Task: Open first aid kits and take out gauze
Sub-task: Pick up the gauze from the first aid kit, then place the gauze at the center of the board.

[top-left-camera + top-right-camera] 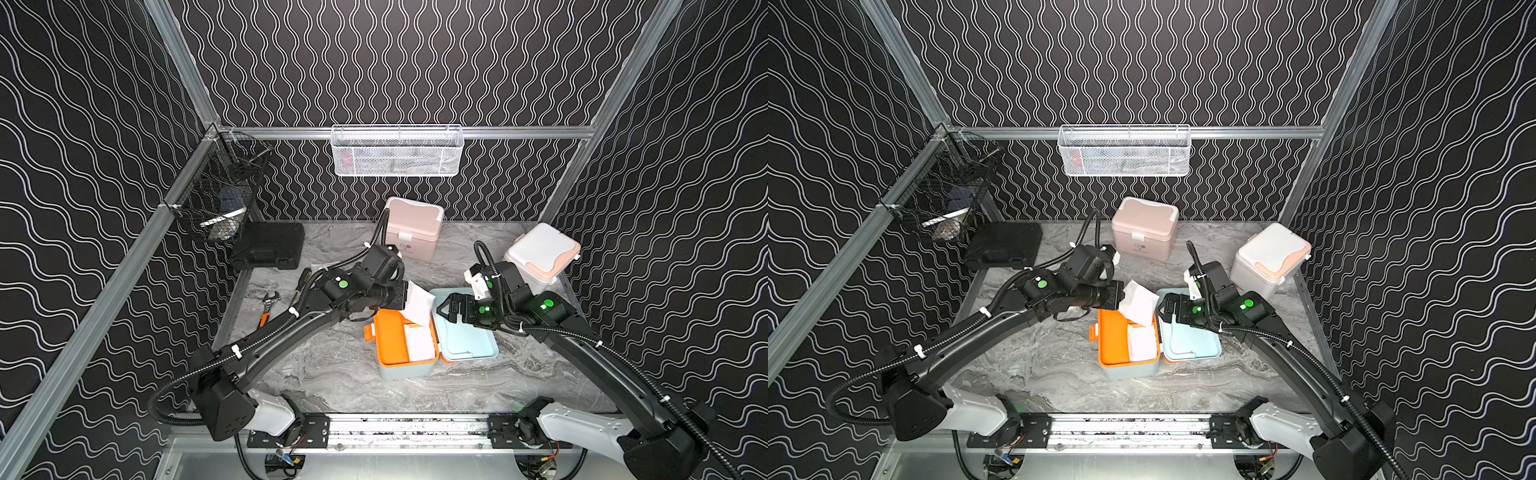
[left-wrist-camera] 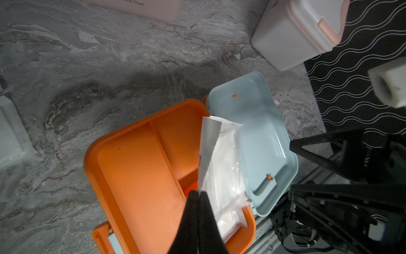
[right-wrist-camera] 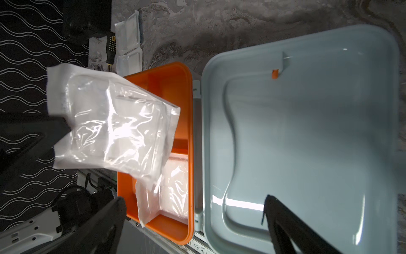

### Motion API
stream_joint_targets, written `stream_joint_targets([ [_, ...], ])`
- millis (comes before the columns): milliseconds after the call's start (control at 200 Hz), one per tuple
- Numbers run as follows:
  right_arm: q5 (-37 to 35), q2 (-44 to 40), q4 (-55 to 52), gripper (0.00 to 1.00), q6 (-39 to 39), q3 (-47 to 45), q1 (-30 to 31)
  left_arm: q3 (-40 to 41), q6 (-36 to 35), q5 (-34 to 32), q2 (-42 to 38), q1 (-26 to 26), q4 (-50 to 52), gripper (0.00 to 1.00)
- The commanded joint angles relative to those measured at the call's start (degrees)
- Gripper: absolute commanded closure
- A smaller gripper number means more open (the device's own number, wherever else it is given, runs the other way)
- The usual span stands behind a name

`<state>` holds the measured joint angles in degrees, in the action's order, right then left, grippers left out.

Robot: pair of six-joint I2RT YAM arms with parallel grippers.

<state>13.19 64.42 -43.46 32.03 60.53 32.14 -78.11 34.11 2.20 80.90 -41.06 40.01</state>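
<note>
The pale blue-grey first aid kit [image 1: 401,372] lies open at mid-table, showing its orange tray [image 1: 390,338] and its lid [image 1: 467,336] flat to the right. My left gripper [image 1: 405,296] is shut on a gauze packet [image 1: 419,305], [image 2: 219,158], which hangs above the tray. More gauze [image 1: 419,345] lies in the tray. My right gripper [image 1: 448,309], [image 3: 194,199] hovers open over the lid, holding nothing. The pink kit [image 1: 413,226] and the white kit with peach trim [image 1: 540,257] stand closed at the back. Two gauze packets [image 3: 129,33] lie on the table.
A flat black hard case [image 1: 268,245] sits at the back left. A wrench [image 1: 268,303] and a screwdriver [image 1: 303,280] lie beside my left arm. A black wire basket [image 1: 220,195] hangs on the left rail. A white mesh basket [image 1: 397,151] hangs on the back rail.
</note>
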Motion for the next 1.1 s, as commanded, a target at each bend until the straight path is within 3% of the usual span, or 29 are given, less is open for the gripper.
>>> stream_joint_targets([
  [0,0.95,-0.11,0.47,0.0,-0.35,1.07,0.02,0.03,1.15,2.09,-1.31,0.45,-1.88,1.0],
  [225,3.05,0.93,0.17,0.0,-1.26,3.07,0.03,-1.27,0.79,-0.22,-6.14,1.35,2.76,1.0],
  [621,7.62,4.29,2.09,0.0,-2.15,8.0,2.61,-0.82,-0.8,1.41,-14.52,10.2,8.55,1.0],
  [796,7.75,6.21,2.26,0.0,-1.28,8.75,3.54,-1.36,-4.31,6.61,-10.38,18.65,6.78,1.0],
  [1091,6.8,8.12,1.84,0.0,-2.27,8.86,3.96,-5.66,-6.26,16.9,3.91,31.24,1.33,1.0],
])
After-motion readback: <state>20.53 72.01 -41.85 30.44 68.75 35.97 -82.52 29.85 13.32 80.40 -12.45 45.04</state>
